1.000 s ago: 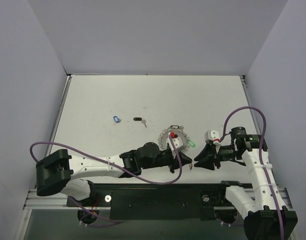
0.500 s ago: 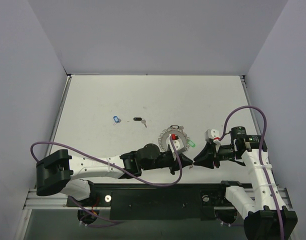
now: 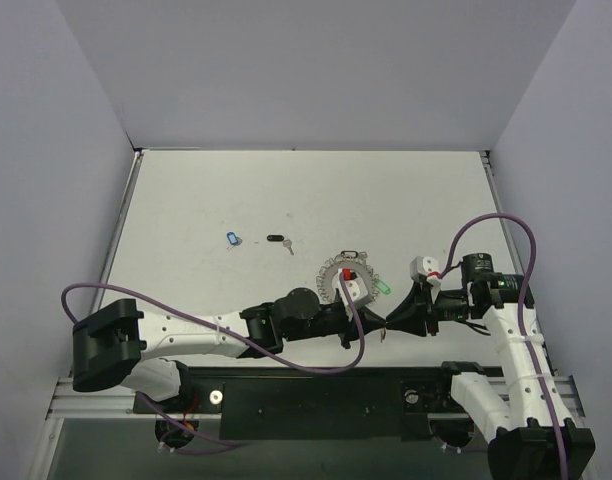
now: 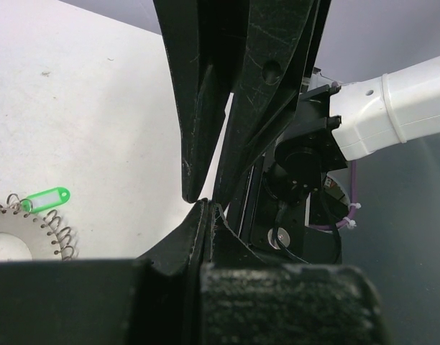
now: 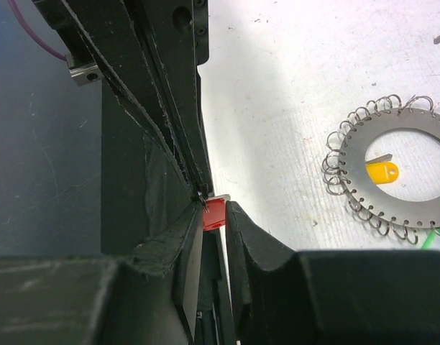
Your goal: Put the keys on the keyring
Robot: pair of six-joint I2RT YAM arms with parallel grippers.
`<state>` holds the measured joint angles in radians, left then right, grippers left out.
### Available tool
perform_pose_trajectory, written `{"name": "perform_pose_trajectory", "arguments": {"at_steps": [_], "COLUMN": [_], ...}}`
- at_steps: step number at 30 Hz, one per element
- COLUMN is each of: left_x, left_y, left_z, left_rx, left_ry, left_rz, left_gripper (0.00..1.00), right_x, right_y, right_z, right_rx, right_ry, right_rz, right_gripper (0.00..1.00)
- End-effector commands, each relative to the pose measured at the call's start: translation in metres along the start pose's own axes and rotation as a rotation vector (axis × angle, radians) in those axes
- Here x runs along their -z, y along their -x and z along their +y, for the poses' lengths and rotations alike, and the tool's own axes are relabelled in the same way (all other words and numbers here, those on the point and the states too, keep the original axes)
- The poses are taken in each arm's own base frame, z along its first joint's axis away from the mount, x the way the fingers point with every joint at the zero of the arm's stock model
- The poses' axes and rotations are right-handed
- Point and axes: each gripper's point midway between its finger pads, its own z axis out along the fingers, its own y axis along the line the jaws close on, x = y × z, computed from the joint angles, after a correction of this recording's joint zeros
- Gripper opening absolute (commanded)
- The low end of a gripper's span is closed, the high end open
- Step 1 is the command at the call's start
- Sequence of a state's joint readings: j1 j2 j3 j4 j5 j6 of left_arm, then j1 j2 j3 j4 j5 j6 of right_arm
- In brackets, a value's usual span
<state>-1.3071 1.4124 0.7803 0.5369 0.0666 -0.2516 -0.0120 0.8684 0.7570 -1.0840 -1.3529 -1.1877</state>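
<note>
Watching from the overhead camera, I see the right gripper (image 3: 394, 318) has hardly moved since a second ago, and its tips meet those of the left gripper (image 3: 374, 322) just in front of the keyring (image 5: 353, 154). Its jaws have narrowed over that second. On the right wrist camera they now stand at a slim slot, pressed against a small red key tag (image 5: 214, 214), a flat plastic rectangle that fills the gap.

The left gripper's long black fingers are pressed fully together into a scuffed wedge whose point sits right at the red tag's upper corner. I cannot tell whether they pinch anything there.

The keyring has not moved. It lies flat on the matte white table (image 3: 236, 190), a dull silver disc with an open centre and a rim of fine wire coils. A rounded yellow key tag (image 5: 382, 172) sits inside the opening, and a glossy green key tag (image 4: 47, 195) lies at the rim.

Farther back, a blue key (image 3: 233, 238) and a black key (image 3: 277, 239) lie well apart from the ring.
</note>
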Motion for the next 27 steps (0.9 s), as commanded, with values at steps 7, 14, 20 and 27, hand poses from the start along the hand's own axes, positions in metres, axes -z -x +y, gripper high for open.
{"name": "perform_pose_trajectory", "arguments": {"at_steps": [7, 14, 20, 27], "left_x": [-0.002, 0.000, 0.002, 0.001], "left_y": [0.027, 0.027, 0.023, 0.001], "left_z": [-0.008, -0.005, 0.001, 0.023], "left_rx": [-0.010, -0.009, -0.008, 0.143], "left_ry": [-0.024, -0.005, 0.016, 0.075], "left_rz": [-0.103, -0.117, -0.112, -0.021], "left_gripper": [0.00, 0.00, 0.00, 0.00], "right_x": [-0.007, -0.009, -0.007, 0.021], "right_y": [0.012, 0.011, 0.007, 0.009], "right_z": [0.009, 0.009, 0.004, -0.033], "right_rx": [-0.048, -0.048, -0.030, -0.110], "right_ry": [0.051, 0.056, 0.031, -0.188], "right_rz": [-0.076, -0.077, -0.041, 0.074], "right_gripper": [0.11, 0.13, 0.15, 0.33]}}
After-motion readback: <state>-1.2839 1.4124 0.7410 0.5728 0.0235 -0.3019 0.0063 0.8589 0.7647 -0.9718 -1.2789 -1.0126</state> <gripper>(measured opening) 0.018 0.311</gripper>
